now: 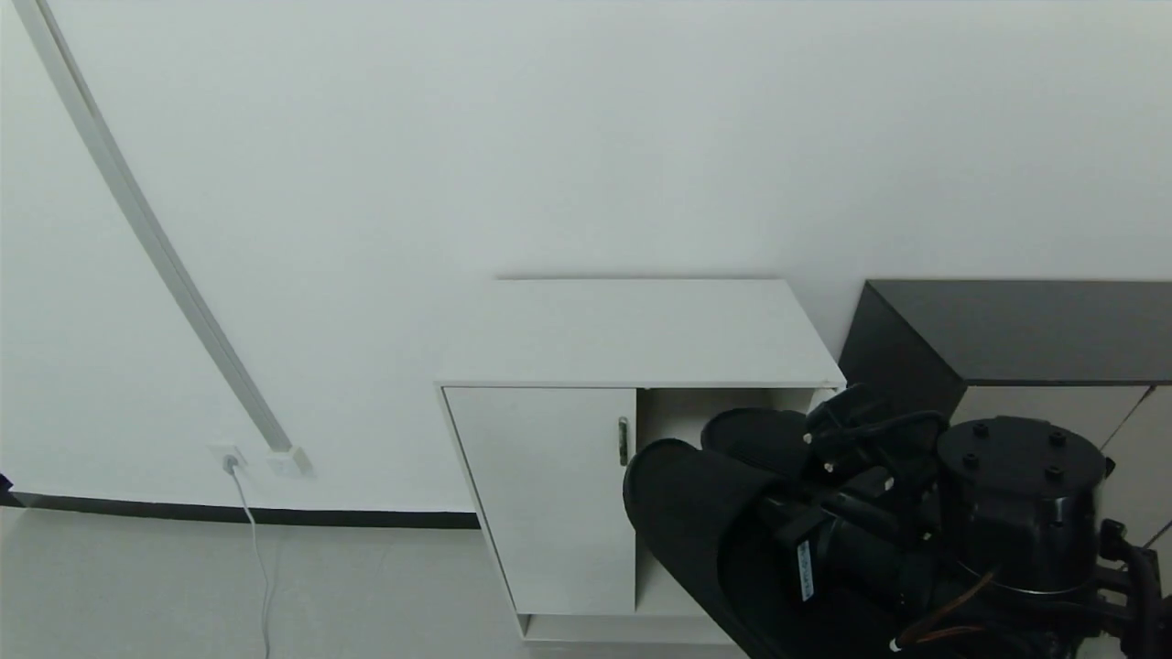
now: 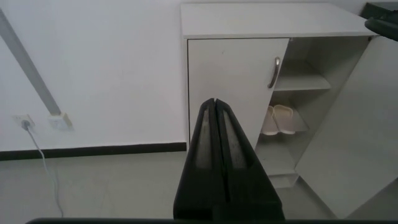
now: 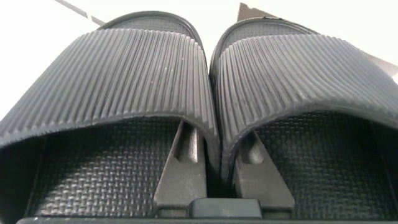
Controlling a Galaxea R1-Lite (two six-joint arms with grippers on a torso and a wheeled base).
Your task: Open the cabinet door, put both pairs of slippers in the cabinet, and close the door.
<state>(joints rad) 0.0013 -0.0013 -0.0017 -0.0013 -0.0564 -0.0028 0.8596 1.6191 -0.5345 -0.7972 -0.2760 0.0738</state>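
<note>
Right gripper (image 3: 214, 155) clamps the black slippers (image 1: 696, 513) by their touching inner edges. Long axis points at the open right bay of the cabinet (image 1: 632, 334), just ahead. White slippers (image 2: 283, 119) shelved inside. Left gripper (image 2: 215, 124) closed, empty.

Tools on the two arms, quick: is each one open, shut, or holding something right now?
Left tool: shut, holding nothing.
Right tool: shut on the pair of black slippers.

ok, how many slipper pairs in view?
2. Pale pair inside the open cabinet; black pair clamped by the right gripper, before the cabinet. The shut door could hide more.
</note>
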